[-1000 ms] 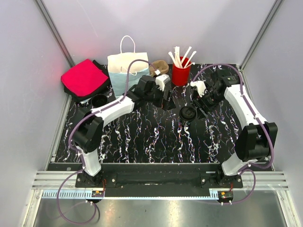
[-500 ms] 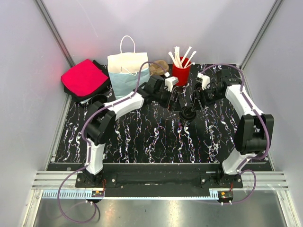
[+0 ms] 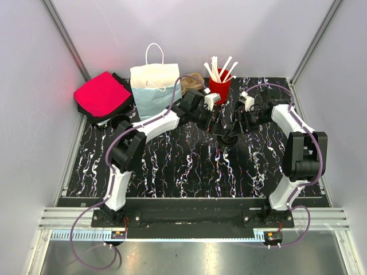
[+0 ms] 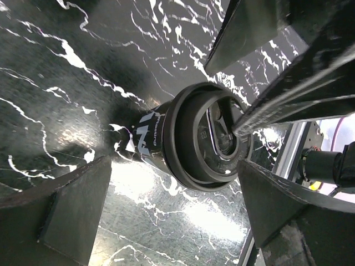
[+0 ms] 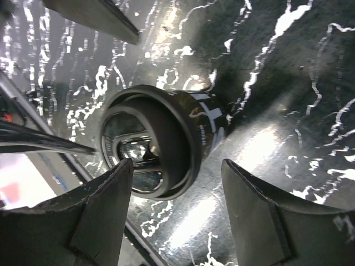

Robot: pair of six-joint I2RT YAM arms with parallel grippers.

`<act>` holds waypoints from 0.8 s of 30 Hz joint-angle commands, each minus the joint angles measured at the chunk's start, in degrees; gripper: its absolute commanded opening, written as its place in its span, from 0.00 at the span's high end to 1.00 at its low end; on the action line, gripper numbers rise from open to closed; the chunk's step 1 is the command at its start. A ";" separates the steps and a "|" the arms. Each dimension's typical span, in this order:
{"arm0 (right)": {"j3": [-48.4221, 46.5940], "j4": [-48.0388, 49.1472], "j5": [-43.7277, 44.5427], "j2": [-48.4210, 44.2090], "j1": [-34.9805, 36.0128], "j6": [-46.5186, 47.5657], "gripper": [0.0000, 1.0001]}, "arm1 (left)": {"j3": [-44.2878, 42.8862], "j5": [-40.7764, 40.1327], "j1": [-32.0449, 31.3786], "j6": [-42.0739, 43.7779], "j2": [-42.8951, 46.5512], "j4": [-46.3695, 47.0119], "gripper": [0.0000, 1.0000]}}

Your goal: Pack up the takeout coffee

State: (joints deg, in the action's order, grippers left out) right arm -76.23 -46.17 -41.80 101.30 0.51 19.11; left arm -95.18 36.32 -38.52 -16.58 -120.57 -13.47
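The takeout coffee (image 3: 228, 138), a small black cup with a black lid, stands upright on the marble table right of centre. My left gripper (image 3: 220, 126) hangs just above its far left side, jaws open. My right gripper (image 3: 237, 125) hangs just above its far right side, jaws open. In the left wrist view the cup (image 4: 191, 141) lies beyond my open left gripper (image 4: 175, 216), untouched. In the right wrist view the cup (image 5: 166, 141) lies beyond my open right gripper (image 5: 177, 216), untouched. Each wrist view shows the other gripper's fingers past the cup.
A white and blue paper bag (image 3: 152, 87) stands at the back. The red cup of stirrers (image 3: 218, 89) is right behind both grippers. A brown item (image 3: 192, 81) lies between them. A red pouch (image 3: 102, 94) and a lidless black cup (image 3: 120, 121) are at the left.
Both grippers have closed in over the cup: the left arm reached farther right, the right gripper moved left and down. The cup has not moved.
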 commanded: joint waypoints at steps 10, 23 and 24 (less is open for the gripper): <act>1.96 1.35 -8.12 3.38 -1.92 -1.71 0.32 | -1.94 2.88 -0.85 -0.65 -2.03 1.52 0.04; 2.49 1.96 -13.48 5.93 -2.89 -1.89 0.40 | -3.17 3.67 -0.85 -1.35 -4.32 1.96 0.15; 2.40 1.88 -13.48 6.19 -2.89 -1.97 0.41 | -3.35 3.76 -0.85 -1.35 -4.58 1.96 0.16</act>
State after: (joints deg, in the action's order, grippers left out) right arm -74.17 -45.08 -53.52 106.89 -2.07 16.88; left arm -95.72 39.16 -39.11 -17.91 -123.87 -13.52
